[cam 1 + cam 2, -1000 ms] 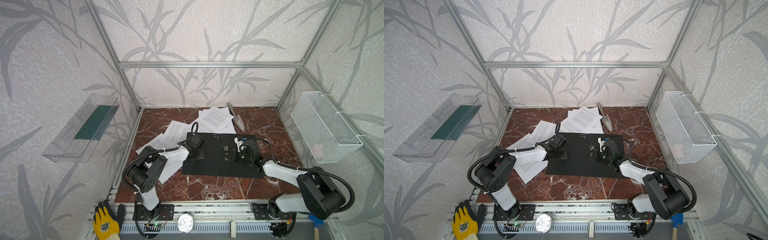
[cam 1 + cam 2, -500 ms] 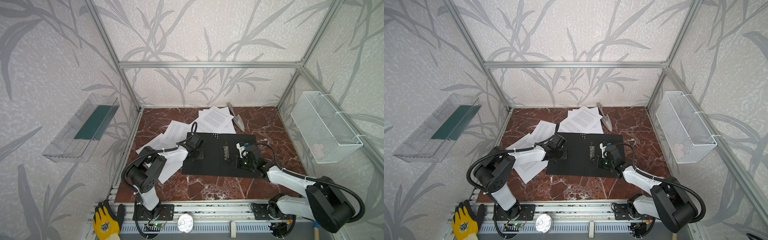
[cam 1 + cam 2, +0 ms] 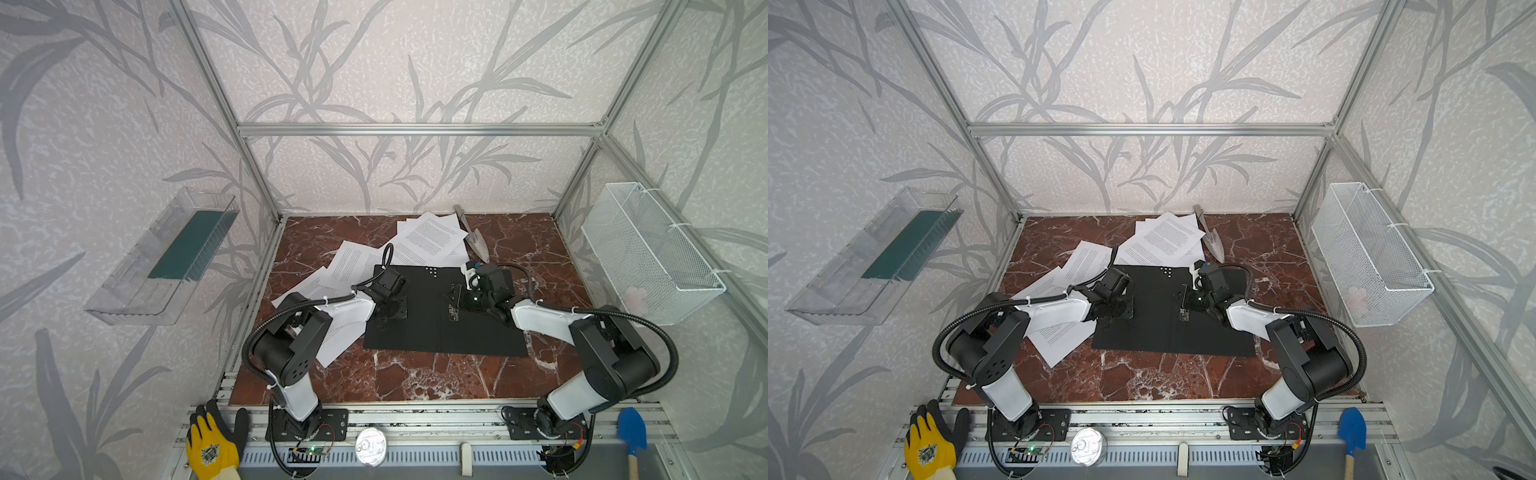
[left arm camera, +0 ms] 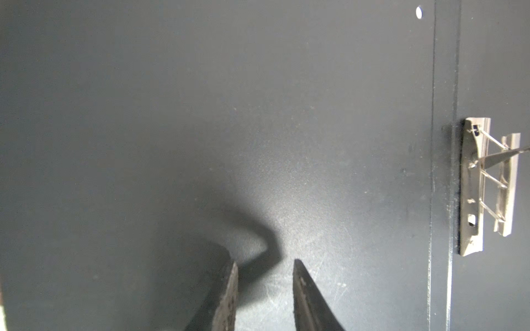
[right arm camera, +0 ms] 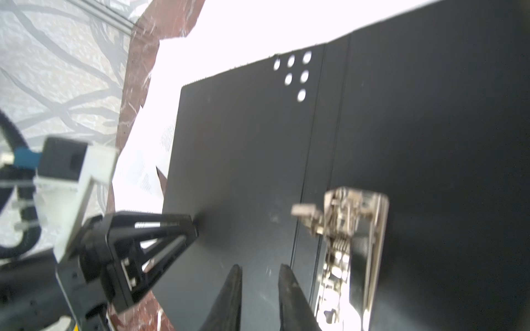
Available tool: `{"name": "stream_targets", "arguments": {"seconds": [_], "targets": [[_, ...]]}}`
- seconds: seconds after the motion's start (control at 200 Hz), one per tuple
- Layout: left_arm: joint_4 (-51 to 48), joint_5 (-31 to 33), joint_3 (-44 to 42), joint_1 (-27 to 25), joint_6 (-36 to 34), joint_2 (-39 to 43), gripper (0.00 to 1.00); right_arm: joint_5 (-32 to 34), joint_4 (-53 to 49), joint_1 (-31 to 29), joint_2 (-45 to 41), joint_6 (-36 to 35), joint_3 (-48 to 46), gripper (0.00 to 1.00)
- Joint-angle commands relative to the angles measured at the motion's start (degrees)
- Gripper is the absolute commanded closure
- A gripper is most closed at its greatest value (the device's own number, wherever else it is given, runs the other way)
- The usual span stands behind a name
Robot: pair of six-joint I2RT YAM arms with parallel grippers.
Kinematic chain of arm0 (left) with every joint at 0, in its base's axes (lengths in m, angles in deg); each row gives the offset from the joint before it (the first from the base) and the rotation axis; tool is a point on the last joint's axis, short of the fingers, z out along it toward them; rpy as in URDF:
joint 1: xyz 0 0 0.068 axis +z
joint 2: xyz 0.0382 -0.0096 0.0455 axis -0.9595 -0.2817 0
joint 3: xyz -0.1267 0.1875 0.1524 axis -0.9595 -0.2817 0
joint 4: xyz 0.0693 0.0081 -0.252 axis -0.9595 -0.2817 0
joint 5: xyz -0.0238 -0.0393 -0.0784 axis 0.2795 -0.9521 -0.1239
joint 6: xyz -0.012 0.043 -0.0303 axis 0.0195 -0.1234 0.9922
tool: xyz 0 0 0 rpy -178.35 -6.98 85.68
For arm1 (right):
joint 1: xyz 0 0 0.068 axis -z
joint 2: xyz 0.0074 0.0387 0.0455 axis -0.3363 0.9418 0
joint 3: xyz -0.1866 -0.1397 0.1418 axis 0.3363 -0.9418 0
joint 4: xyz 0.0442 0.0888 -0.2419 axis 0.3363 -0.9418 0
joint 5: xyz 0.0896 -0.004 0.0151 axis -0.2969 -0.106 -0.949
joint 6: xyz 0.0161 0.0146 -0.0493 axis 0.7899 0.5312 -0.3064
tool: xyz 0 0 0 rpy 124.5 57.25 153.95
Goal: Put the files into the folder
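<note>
Left claw [image 4: 265, 262] and right claw [image 5: 260, 267] we log slightly apart, empty, over the open folder [image 3: 415, 332]; files [image 3: 432, 241] and trowel [image 3: 476, 245] crowd the table [image 3: 528, 237] toward its far edge.

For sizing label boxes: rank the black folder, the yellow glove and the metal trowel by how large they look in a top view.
1. folder
2. yellow glove, though it lies nearer the camera
3. metal trowel

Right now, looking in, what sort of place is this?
Likely a robot test cell: an aluminium frame with wallpapered panels boxes in a marble-look tabletop, with two robot arms bolted at its front edge.
</note>
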Motion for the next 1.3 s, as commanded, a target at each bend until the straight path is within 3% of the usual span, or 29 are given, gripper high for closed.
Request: {"name": "stream_targets", "arguments": {"seconds": [0.0, 0.15, 0.34, 0.635, 0.745, 0.98, 1.295], "targets": [[-7.6, -1.6, -3.3, 0.0, -0.2, -3.2, 0.65, -4.8, 0.9, 3.3, 3.5, -3.1, 3.4, 0.78], [-7.5, -2.0, -3.3, 0.0, -0.2, -2.9, 0.65, -13.5, 6.1, 7.2, 11.5, -3.4, 7.2, 0.80], [-7.5, -2.0, -3.2, 0.0, -0.5, -1.7, 0.64, -18.0, 8.6, 7.9, 16.6, -3.5, 10.7, 0.79], [-6.9, -5.1, -1.0, 0.0, 1.0, 7.9, 0.41, -15.7, 2.7, 7.3, 10.9, -5.8, 13.0, 0.55], [-8.3, -3.5, -1.3, 0.1, 2.7, 14.9, 0.29, -11.3, -3.0, 3.6, 6.2, -8.1, 14.1, 0.51], [-15.6, 7.8, -6.8, 2.5, 8.5, 31.6, 0.01, -3.8, -14.5, -7.2, 2.3, -11.9, 18.0, 0.35], [-33.3, 9.8, -15.5, 17.7, 16.9, 48.7, 0.00, 0.2, -26.5, -18.1, 3.9, -18.7, 21.5, 0.16]]}}
